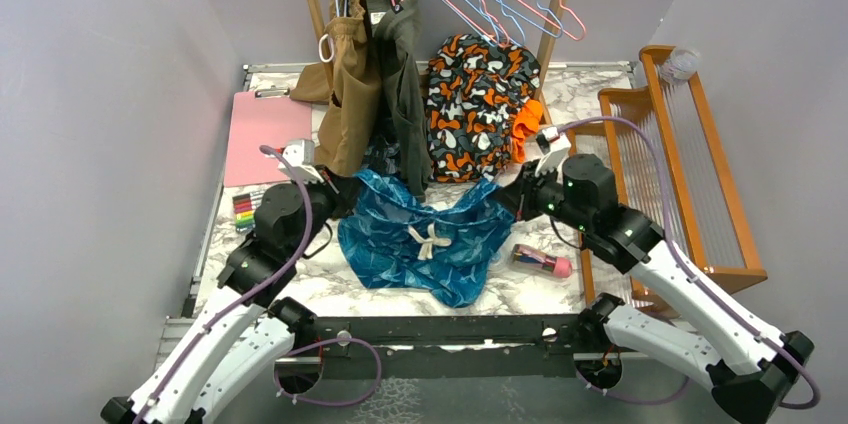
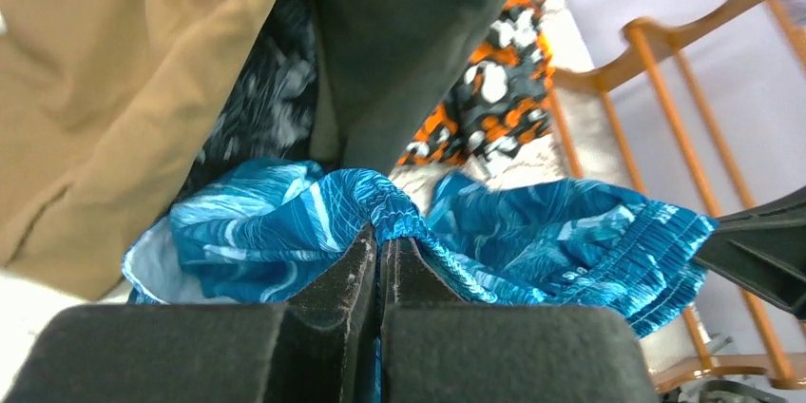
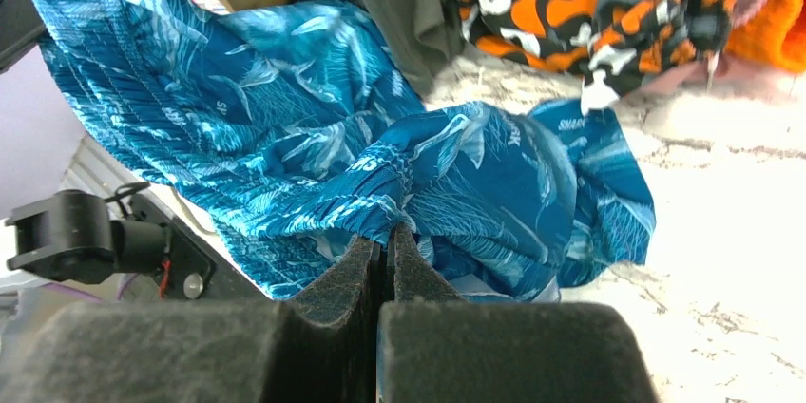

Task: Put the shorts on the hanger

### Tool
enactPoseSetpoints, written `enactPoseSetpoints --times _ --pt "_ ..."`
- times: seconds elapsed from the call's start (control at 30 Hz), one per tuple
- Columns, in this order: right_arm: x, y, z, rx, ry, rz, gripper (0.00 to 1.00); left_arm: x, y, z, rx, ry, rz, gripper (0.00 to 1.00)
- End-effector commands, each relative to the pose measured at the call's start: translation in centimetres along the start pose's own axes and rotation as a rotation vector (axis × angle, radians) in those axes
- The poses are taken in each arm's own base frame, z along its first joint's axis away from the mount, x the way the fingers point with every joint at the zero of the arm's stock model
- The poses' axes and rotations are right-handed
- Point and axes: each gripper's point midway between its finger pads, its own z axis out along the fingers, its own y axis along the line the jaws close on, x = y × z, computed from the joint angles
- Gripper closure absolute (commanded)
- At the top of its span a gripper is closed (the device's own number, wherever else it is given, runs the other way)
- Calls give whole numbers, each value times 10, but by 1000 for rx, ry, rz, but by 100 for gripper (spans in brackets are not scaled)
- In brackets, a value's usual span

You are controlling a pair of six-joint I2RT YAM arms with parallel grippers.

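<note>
- Well, the shorts (image 1: 425, 239) were stretched between both arms, well above the table (image 1: 540, 294).
- The left gripper (image 2: 380, 249) was pinched shut on one end of the waistband, and the right gripper (image 3: 385, 237) on the other end.
- The hanger (image 1: 497, 4) hung high at the back, well apart.
- I think both arms should lift together and pull the band tight, so it does not slip.

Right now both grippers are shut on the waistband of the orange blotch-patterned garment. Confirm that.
Wrong garment: the left gripper and right gripper are shut on the waistband of the teal shorts, as both wrist views show.
</note>
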Motion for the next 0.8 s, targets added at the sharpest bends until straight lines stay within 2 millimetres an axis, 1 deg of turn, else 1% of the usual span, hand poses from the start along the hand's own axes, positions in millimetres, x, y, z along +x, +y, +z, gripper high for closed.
enactPoseSetpoints --times 0.0,0.1,0.27,0.43,0.5,0.63,0.7,0.77 --pt "15 -16 18 56 -14 80 99 36 29 14 -108 57 -79 100" --pt "41 -28 30 97 41 142 99 71 50 21 -178 134 -113 100" --pt "84 -46 44 155 122 222 99 116 75 27 -274 238 -169 100" --pt "124 -60 56 192 221 266 99 151 92 33 -333 315 -204 100" --pt "135 -63 60 205 250 279 99 162 97 37 -352 345 -203 100" --pt "147 -73 65 262 273 316 99 171 106 43 -407 379 -189 100" --pt "141 -73 66 267 255 321 99 164 102 47 -407 373 -186 100" --pt "128 -72 64 273 209 324 99 149 93 52 -379 339 -186 100"
